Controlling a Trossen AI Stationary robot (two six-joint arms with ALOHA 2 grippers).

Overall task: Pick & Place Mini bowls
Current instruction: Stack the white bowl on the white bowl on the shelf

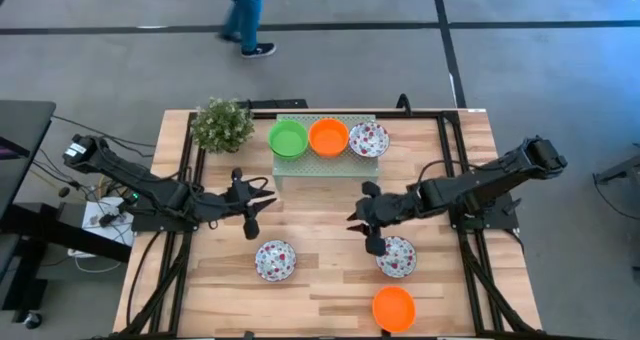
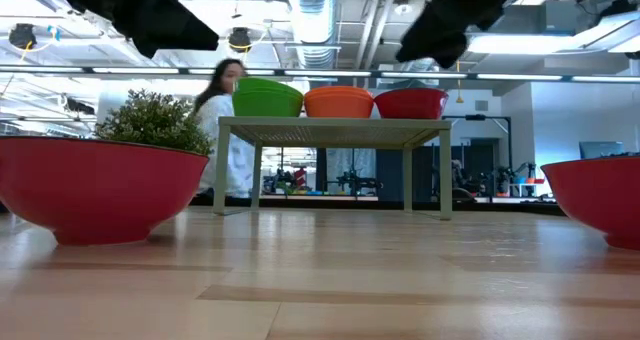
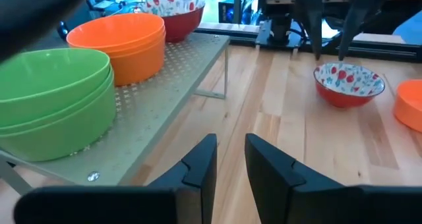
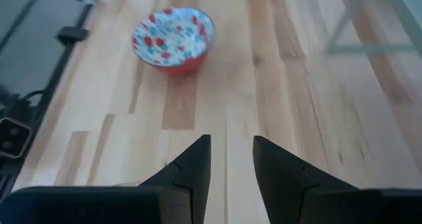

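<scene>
On the wooden table [image 1: 320, 280] a pale green stand [image 1: 325, 162] sits near the far edge, with a small plant [image 1: 222, 124] just beside its left end. Three lots of bowls rest on the stand in a row: green bowls [image 1: 288, 138] stacked at the left, orange bowls [image 1: 328, 136] stacked in the middle, and a floral bowl [image 1: 368, 139] at the right. Nearer the front edge, a second floral bowl [image 1: 275, 260] lies left of centre, a third floral bowl [image 1: 397, 257] right of centre, and a lone orange bowl [image 1: 393, 308] close to the front edge, near the third floral bowl. The left claw [image 1: 251, 204] hangs above the table just in front of the stand's left part, its fingers [image 3: 198, 168] a narrow gap apart and holding nothing. The right claw [image 1: 368, 223] hovers over the table between the stand and the third floral bowl, just beside that bowl's rim, its fingers [image 4: 191, 165] also slightly apart and empty. Beyond the table a person [image 1: 243, 15] in blue trousers is on the grey floor.
</scene>
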